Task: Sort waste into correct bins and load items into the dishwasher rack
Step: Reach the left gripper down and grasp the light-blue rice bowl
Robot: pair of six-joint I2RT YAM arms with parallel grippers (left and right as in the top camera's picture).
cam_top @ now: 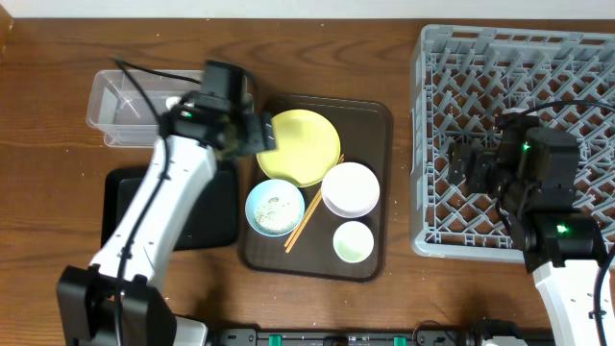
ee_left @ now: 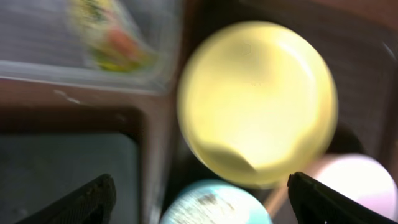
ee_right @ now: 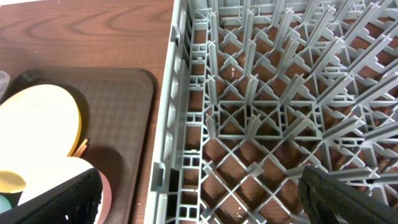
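My left gripper [cam_top: 261, 132] hangs open and empty over the left edge of the yellow plate [cam_top: 306, 146], beside the clear tub [cam_top: 120, 98]. In the left wrist view its fingers [ee_left: 87, 202] frame the light blue bowl [ee_left: 217, 205], which holds rice grains. In that same view the printed wrapper [ee_left: 109, 34] lies in the clear tub. The white-pinkish bowl [cam_top: 351, 189], small cup [cam_top: 353, 241] and chopsticks [cam_top: 307, 216] rest on the brown tray [cam_top: 370, 115]. The black tray [cam_top: 213, 213] sits left of it. My right gripper [cam_top: 471, 165] is open above the dishwasher rack [cam_top: 519, 67], nothing between its fingers [ee_right: 62, 199].
The brown serving tray [ee_right: 118, 106] lies close against the rack's left wall [ee_right: 171, 124]. The rack's upright pegs [ee_right: 252, 93] stand under the right gripper. Bare wooden table [cam_top: 58, 58] shows at the back left.
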